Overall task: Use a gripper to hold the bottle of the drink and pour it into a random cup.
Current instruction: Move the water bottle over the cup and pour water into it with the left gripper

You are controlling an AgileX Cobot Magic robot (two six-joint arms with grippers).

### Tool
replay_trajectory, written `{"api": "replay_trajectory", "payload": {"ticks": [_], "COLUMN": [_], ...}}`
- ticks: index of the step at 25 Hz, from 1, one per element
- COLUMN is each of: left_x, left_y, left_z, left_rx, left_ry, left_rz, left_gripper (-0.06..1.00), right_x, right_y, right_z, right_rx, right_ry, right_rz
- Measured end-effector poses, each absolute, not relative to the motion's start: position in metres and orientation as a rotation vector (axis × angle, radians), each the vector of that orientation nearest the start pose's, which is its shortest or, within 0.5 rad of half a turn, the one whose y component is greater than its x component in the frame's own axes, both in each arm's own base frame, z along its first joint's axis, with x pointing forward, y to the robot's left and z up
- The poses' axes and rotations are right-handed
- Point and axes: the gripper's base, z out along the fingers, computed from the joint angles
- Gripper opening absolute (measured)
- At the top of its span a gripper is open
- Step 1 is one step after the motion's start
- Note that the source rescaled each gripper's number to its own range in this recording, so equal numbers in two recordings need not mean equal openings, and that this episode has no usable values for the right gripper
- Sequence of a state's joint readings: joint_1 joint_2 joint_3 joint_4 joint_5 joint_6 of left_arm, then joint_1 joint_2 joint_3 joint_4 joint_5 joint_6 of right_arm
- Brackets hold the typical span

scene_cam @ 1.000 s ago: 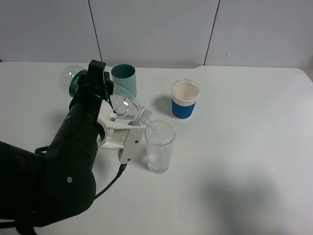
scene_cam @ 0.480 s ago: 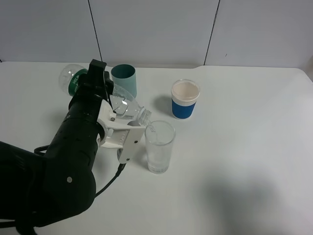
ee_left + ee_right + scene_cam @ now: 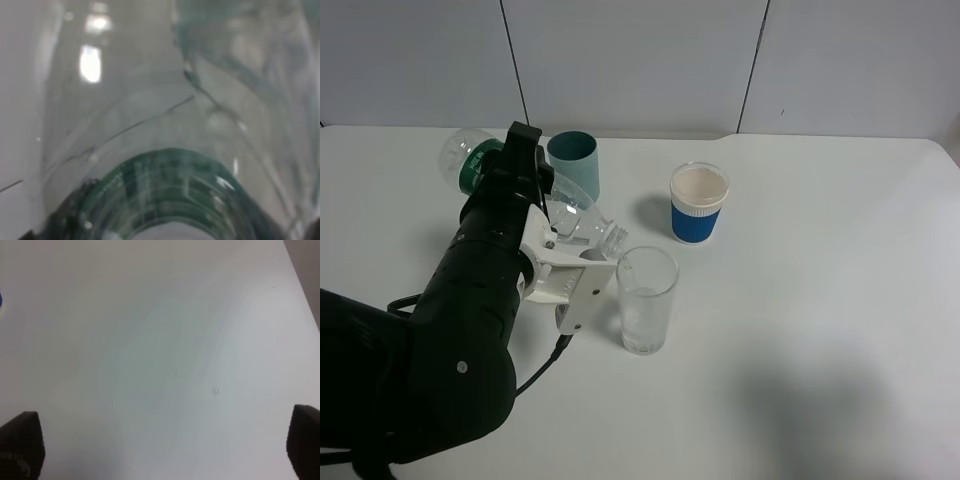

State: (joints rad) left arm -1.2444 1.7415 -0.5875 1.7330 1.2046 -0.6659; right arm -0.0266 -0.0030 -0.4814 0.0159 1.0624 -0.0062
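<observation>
1. A bulky black robot arm (image 3: 450, 330) reaches in from the near left over the white table (image 3: 820, 300). A black cable (image 3: 545, 368) loops beneath it.
2. The left gripper (image 3: 568, 252), with black jaws, is clamped on the small clear plastic bottle (image 3: 575, 215), gripping its body between label and neck.
3. The bottle is lifted off the table and tipped well past level. Its long axis runs from far left to near right. The rounded base points up toward the far left, and the capless neck slants down to the near right.
4. The bottle's walls are transparent and glossy with a dark green label (image 3: 472, 172) around the body near the base. In the left wrist view the bottle fills the picture, with the green band curving across clear plastic.
5. An opaque teal cup (image 3: 573, 163) stands upright just behind the bottle, on the far side.
6. The bottle's mouth hangs just above the far-left rim of the tall clear glass tumbler (image 3: 647, 300). The tumbler stands upright near the table's middle and has clear liquid in its lower part.
7. I cannot tell whether a stream is running from the mouth.
8. A white cup with a blue sleeve (image 3: 699, 205) stands upright to the far right of the tumbler, apart from it.
9. The right gripper (image 3: 162, 447) hangs over bare table with its dark fingertips (image 3: 22, 445) spread wide and nothing between them.
</observation>
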Motion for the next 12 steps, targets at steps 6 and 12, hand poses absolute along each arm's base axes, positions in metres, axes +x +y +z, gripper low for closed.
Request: {"api": "replay_trajectory", "payload": {"ticks": [6,12], "left_x": [0.1609,0.1609], "left_y": [-0.2137,-0.2137], "left_z": [0.1640,0.1640], "left_rx": [1.714,1.715], "left_ry": [1.131,1.130], "left_rz": [1.348,1.349], "left_gripper": [0.00,0.00], "right_x": [-0.0033,-0.0033], "right_y": [0.0014,0.0014], "right_z": [0.2719,0.2719], "right_rx": [0.020,0.020], "right_ry": [2.061,2.061], "right_rz": [-0.001,-0.001]}}
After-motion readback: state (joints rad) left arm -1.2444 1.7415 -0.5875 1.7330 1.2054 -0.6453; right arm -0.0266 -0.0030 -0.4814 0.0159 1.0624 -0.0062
